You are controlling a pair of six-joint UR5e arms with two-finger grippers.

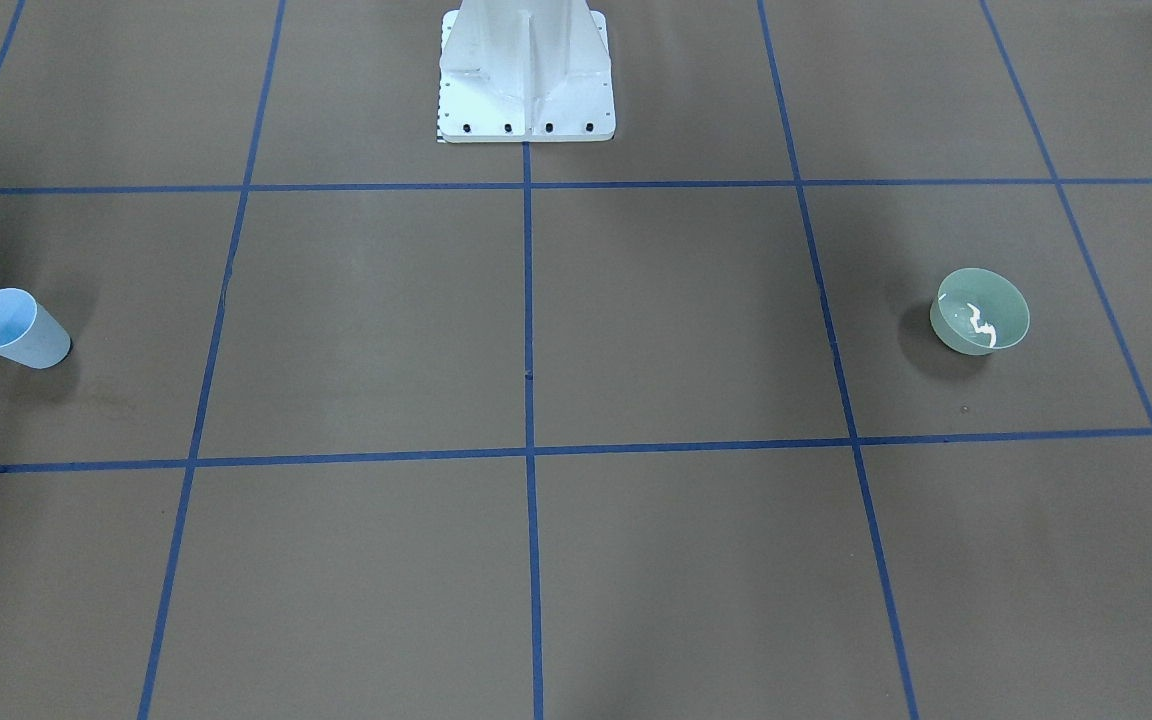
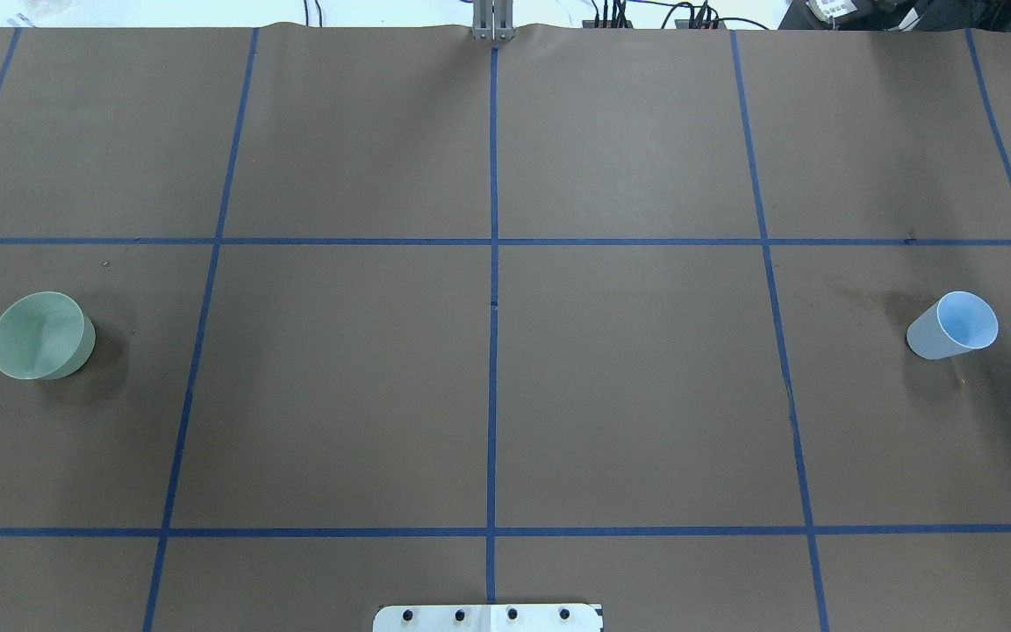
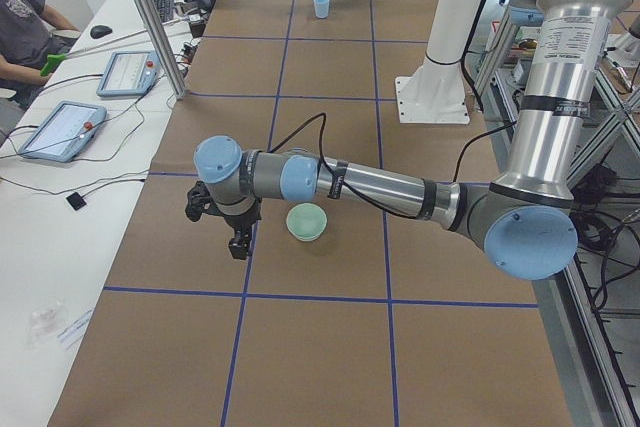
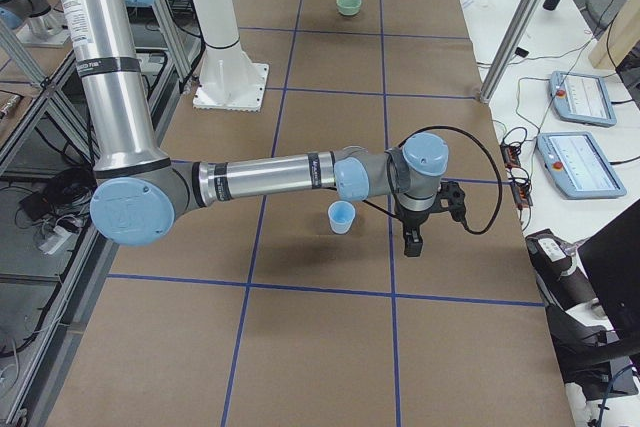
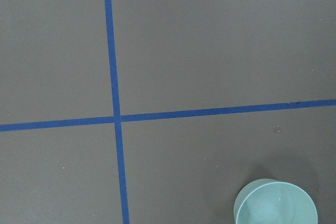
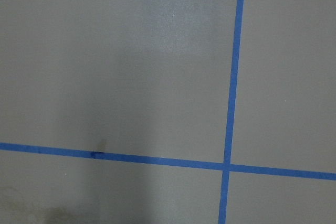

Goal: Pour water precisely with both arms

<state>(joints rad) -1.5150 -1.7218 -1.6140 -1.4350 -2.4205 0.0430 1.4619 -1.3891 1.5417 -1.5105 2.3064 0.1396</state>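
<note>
A pale green bowl (image 1: 981, 312) stands upright on the brown table, with white glints of water (image 1: 982, 326) in it. It also shows in the overhead view (image 2: 40, 336) and at the lower edge of the left wrist view (image 5: 275, 204). A light-blue cup (image 1: 16, 328) stands at the opposite end (image 2: 953, 326). My left gripper (image 3: 237, 244) hangs over the table just beside the bowl (image 3: 306, 221). My right gripper (image 4: 411, 241) hangs just beside the cup (image 4: 342, 217). Both touch nothing. I cannot tell whether either is open or shut.
The white fixed pedestal (image 1: 526, 80) stands at the robot's side of the table. Blue tape lines (image 2: 493, 263) divide the brown surface into squares. Operator tablets (image 3: 60, 129) and cables lie on white side tables beyond the far edge.
</note>
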